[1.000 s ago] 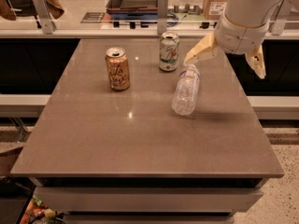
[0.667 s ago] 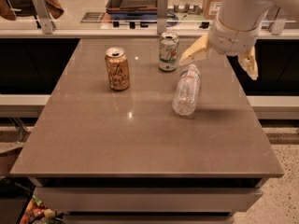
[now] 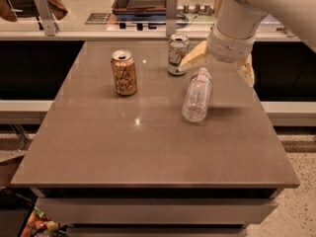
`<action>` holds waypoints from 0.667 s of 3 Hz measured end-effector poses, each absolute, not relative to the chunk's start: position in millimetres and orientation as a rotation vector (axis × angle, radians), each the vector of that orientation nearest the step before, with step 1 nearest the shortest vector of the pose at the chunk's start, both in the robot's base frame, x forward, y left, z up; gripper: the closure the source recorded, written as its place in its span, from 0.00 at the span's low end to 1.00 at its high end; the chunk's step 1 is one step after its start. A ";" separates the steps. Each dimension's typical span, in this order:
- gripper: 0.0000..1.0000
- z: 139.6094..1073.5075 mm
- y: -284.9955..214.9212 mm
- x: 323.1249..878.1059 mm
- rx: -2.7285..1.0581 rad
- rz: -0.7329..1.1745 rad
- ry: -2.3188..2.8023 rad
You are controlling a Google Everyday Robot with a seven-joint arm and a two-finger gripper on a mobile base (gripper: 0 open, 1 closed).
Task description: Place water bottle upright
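Observation:
The water bottle (image 3: pixel 196 95) is clear ribbed plastic and lies on its side on the brown table (image 3: pixel 148 142), right of centre, with its white cap pointing away toward the back. My gripper (image 3: pixel 219 65) hangs from the white arm just behind and above the cap end. It is open and empty, with one cream finger (image 3: pixel 191 58) left of the cap and the other finger (image 3: pixel 247 70) to the right. It does not touch the bottle.
An orange can (image 3: pixel 124 72) stands upright left of centre. A white-green can (image 3: pixel 177 54) stands upright at the back, close to my left finger. A counter with a tray (image 3: pixel 143 1) runs behind the table. The table's right edge is near the bottle.
My gripper has moved left, bringing its open fingers to either side of the bottle's cap end. The bottle and both cans have not moved.

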State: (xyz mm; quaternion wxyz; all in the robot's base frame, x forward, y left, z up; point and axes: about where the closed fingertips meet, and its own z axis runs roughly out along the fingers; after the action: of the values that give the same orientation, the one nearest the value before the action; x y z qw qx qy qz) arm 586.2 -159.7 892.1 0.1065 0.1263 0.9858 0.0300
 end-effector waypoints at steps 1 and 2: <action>0.00 874.9 -155.3 592.9 0.376 0.109 2.935; 0.00 862.6 -150.0 599.4 0.359 0.117 2.969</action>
State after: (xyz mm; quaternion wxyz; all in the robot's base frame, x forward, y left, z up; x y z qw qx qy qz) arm 599.4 -150.0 862.6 0.0741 0.1195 0.9893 0.0390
